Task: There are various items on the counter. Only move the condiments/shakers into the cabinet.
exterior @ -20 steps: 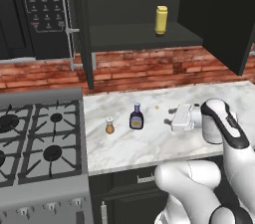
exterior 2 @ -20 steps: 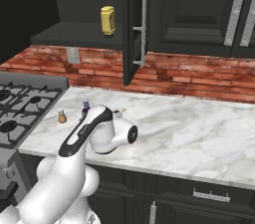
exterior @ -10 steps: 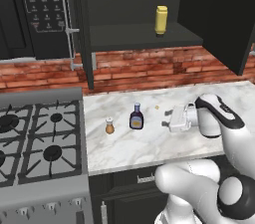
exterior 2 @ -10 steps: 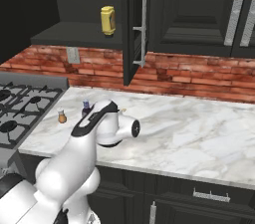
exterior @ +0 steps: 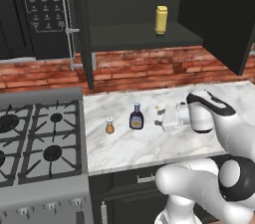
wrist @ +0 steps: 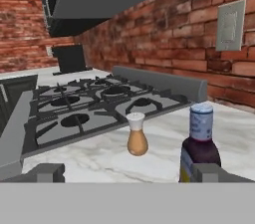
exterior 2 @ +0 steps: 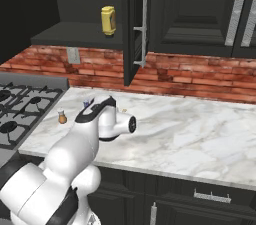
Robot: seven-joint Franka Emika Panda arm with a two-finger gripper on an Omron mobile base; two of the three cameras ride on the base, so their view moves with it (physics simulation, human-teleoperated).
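From the left base view, you've got the yellow squeeze bottle [exterior: 161, 19] already standing upright on the cabinet [exterior: 139, 36] shelf, so that one looks done. The sauce bottle [exterior: 136, 117] and the little shaker [exterior: 109, 126] stand on the marble worktop [exterior: 129, 143], just beside each other, near the stove [exterior: 40, 143]. The gripper [exterior: 160, 117] is laid over sideways, low over the worktop, pointing at the sauce bottle from its right (makes sense for a side grab on something tall and narrow).

Right base view: same yellow bottle [exterior 2: 108, 20] on the shelf, cabinet door [exterior 2: 136, 24] swung open so the way in is free. The shaker [exterior 2: 62, 117] sits out by the stove edge, and the arm hides most of the sauce bottle.

Hand view is where you line it up. The fingers [wrist: 208, 172] are spread wide with nothing between them. The sauce bottle [wrist: 200, 146] is close, over by the right one: glossy dark body, pale label, blue-grey cap, rounded shoulders. The shaker [wrist: 137, 139] is further off, a smooth orange-brown bulb with a pale top. I'd guess you want to shift over a bit to centre the bottle before closing.
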